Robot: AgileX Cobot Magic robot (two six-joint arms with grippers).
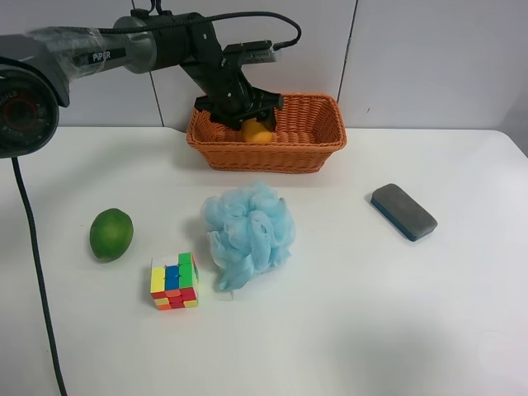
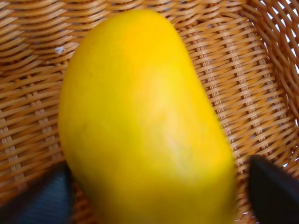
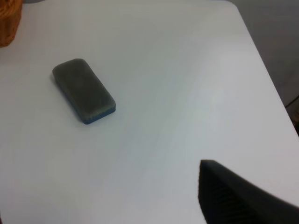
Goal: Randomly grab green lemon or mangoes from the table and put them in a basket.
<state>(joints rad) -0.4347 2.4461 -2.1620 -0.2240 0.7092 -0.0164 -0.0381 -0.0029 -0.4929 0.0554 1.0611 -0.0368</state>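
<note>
1. Left gripper [image 2: 154, 198], on the arm at the exterior high view's left, hangs low inside the basket [image 1: 318, 157]. Its dark fingers [image 2: 32, 200] are spread on either side of the mango [image 2: 140, 116]. We see a sliver of wicker between the fruit and one finger, so nothing is pinched.
2. We find the mango lying on the basket's woven floor, right under the gripper and between its fingers, near the middle of the basket.
3. We see the green lemon [image 1: 111, 234] on the white table [image 1: 371, 322], well apart from the basket and from both grippers, near a multicoloured puzzle cube [image 1: 174, 281].
4. A blue mesh sponge [image 1: 247, 233] lies between the cube and the basket.
5. Of the right gripper [image 3: 233, 198] we see only a dark corner above the table; it is spread. A grey eraser [image 3: 84, 91] lies flat on the table, apart from it.
</note>
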